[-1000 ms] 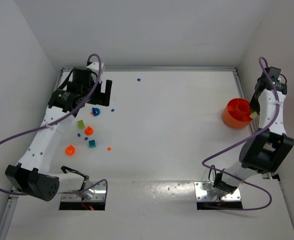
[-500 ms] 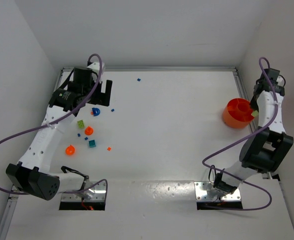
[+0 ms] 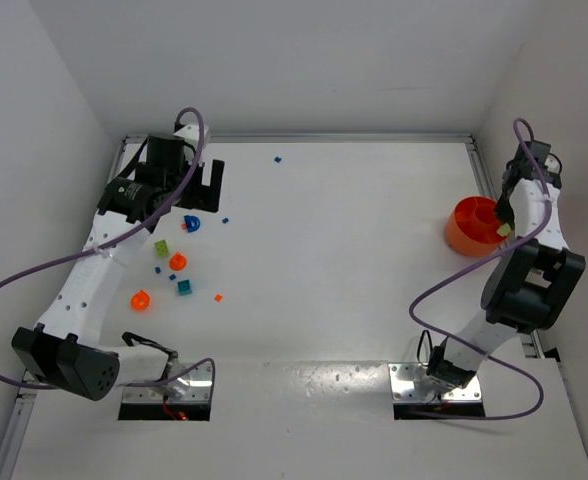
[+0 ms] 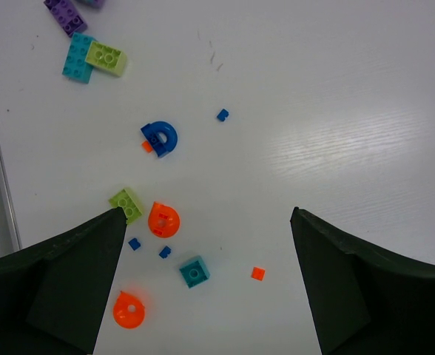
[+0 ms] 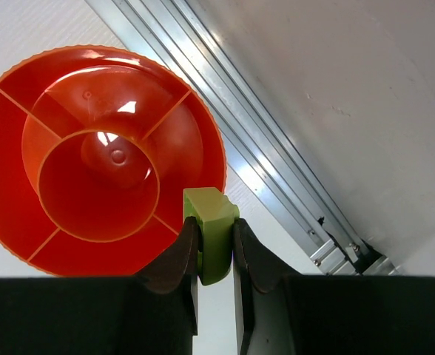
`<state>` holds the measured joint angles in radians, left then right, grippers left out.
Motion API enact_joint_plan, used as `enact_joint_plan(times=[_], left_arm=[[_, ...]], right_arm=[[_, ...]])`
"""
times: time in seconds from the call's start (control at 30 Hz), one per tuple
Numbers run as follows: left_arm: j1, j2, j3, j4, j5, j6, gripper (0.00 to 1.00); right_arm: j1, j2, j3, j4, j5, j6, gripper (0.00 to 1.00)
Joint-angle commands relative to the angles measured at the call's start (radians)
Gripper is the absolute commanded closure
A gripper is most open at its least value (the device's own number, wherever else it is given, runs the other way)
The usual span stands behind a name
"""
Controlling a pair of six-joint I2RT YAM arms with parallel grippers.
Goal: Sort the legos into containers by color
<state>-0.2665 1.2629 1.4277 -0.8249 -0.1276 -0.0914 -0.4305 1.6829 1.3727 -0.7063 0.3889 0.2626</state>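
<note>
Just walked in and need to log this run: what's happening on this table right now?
The right tool is shut on a small lime-green plastic piece, holding it by the rim of the round orange plastic bowl, not yet released. The left tool hangs open above the scattered small coloured plastic pieces on the white table, touching none.

white table [image 3: 354, 280], alu rail [image 5: 265, 168], white walls [image 3: 274, 60]

White arms [image 3: 79, 292] with black joints [image 3: 64, 366] and purple cables [image 3: 188, 111].
</note>
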Motion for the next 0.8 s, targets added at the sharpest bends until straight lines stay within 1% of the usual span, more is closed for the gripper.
enact_joint_plan(times=[0.0,0.1,0.13,0.23,0.3,0.33,0.4,0.43,0.47,0.53,0.67,0.73,0.77], left_arm=[[0.010,-0.005,0.027,0.007,-0.004,-0.011,0.00],[0.010,-0.005,0.027,0.007,-0.004,-0.011,0.00],[0.010,-0.005,0.027,0.007,-0.004,-0.011,0.00],[0.010,-0.005,0.027,0.007,-0.004,-0.011,0.00],[0.010,-0.005,0.027,0.007,-0.004,-0.011,0.00],[0.010,-0.005,0.027,0.007,-0.004,-0.011,0.00],[0.010,-0.005,0.027,0.007,-0.004,-0.011,0.00],[0.010,-0.005,0.027,0.007,-0.004,-0.011,0.00],[0.010,-0.005,0.027,0.007,-0.004,-0.011,0.00],[0.021,-0.005,0.027,0.007,0.005,-0.011,0.00],[0.021,-0.005,0.036,0.007,-0.004,-0.011,0.00],[0.030,-0.014,0.036,0.007,-0.018,-0.011,0.00],[0.042,-0.014,0.036,0.007,-0.018,-0.011,0.00]], right_arm=[[-0.005,0.007,0.000,0.048,0.002,0.021,0.91],[-0.005,0.017,0.000,0.057,0.002,0.030,0.86],[-0.005,0.017,0.000,0.057,0.002,0.030,0.81],[-0.005,0.017,-0.009,0.057,-0.008,0.030,0.71],[-0.005,0.017,-0.009,0.057,-0.008,0.021,0.67],[-0.005,0.017,-0.009,0.057,-0.008,0.021,0.63],[-0.005,0.017,0.000,0.057,-0.019,0.012,0.59],[-0.005,0.017,0.000,0.057,-0.019,0.012,0.54],[-0.005,0.017,0.000,0.057,-0.019,0.012,0.52],[-0.005,0.017,0.011,0.048,-0.028,0.012,0.50],[0.005,-0.051,0.011,0.025,-0.080,-0.017,0.50],[0.016,-0.119,0.011,0.007,-0.146,-0.045,0.50],[0.016,-0.144,0.011,0.007,-0.189,-0.055,0.49]])
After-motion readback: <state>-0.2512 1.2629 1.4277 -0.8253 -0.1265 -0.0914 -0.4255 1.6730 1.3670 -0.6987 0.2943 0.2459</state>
